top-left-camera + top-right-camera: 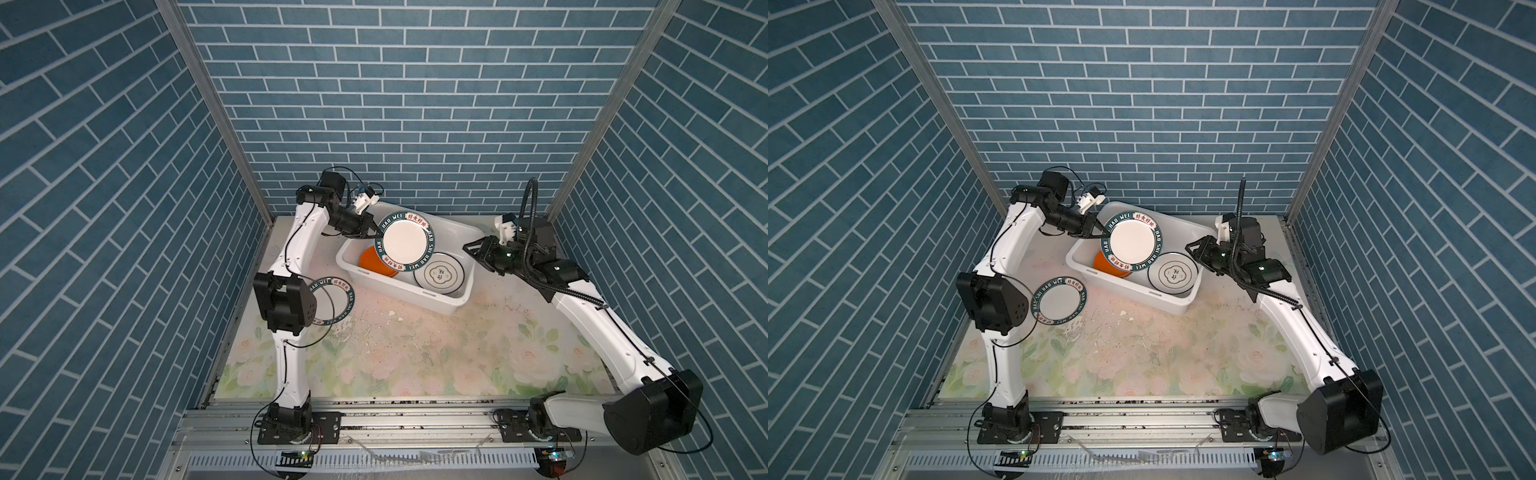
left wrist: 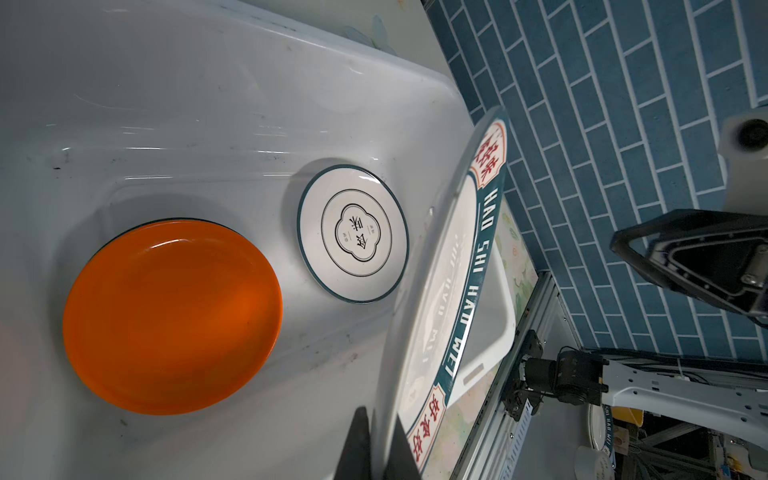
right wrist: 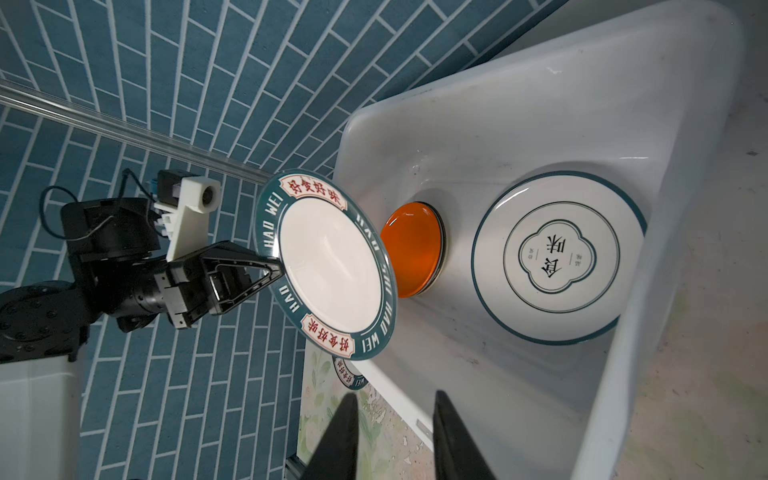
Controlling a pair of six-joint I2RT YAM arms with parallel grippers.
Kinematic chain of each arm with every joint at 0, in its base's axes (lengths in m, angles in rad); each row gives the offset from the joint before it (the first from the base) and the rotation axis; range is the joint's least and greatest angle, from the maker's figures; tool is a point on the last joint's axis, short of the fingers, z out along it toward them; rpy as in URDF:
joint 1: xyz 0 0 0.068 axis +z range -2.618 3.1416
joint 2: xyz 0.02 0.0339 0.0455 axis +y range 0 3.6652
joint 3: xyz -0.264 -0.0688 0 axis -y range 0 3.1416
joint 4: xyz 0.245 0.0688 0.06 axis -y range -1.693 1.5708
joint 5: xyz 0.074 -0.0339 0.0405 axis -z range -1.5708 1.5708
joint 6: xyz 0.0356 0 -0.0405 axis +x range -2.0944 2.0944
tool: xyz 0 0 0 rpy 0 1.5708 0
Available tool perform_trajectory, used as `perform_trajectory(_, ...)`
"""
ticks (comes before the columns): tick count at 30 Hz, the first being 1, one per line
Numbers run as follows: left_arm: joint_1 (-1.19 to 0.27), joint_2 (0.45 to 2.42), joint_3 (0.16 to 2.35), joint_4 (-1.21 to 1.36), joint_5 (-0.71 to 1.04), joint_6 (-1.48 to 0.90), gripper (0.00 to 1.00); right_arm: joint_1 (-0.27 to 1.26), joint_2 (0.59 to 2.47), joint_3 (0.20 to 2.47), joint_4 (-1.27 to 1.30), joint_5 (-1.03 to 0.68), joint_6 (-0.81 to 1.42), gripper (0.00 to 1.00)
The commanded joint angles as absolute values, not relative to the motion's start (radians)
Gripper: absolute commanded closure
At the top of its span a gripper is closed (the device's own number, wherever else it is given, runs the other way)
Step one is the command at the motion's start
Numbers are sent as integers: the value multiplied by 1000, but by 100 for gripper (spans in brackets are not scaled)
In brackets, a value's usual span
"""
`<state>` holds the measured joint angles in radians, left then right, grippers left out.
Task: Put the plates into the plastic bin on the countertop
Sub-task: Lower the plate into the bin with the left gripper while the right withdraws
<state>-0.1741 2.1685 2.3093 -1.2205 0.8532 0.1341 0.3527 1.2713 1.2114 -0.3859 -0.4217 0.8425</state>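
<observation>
Over bin (image 1: 415, 297), L pincer (image 1: 376, 232) grips lettered plate (image 1: 405, 243).

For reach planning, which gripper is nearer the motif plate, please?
Right. The right gripper hangs beside the motif plate at the bin's rim; the left gripper, at the opposite end.

left tool (image 1: 374, 233): clamped, arm extended | right tool (image 1: 467, 248): slightly parted, empty

Seven things in view, of three kinds.
Two green-lettered plates (image 1: 405, 242) (image 1: 332, 300), one plain orange plate (image 1: 374, 262) and one white motif plate (image 1: 439, 275) make four; there is one white plastic bin (image 1: 415, 299) and two robot arms (image 1: 293, 245) (image 1: 582, 316).
</observation>
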Motion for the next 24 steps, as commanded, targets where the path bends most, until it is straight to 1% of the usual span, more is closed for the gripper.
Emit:
perform_trajectory(1, -175, 2174, 2307, -1141, 873, 96, 100, 347, 1219, 1216, -477, -378, 873, 69)
perform_trajectory(4, -194, 2157, 2248, -1032, 825, 71, 100, 347, 1175, 1210, -524, -341, 884, 69)
perform_trajectory(9, -246, 2201, 2254, -931, 776, 3, 100, 347, 1092, 1177, -574, -284, 907, 69)
perform_trajectory(18, -307, 2367, 2408, -926, 727, -48, 100, 345, 976, 1109, -627, -219, 927, 69)
perform_trajectory(24, -336, 2398, 2405, -922, 707, -34, 100, 341, 980, 1091, -614, -222, 928, 69)
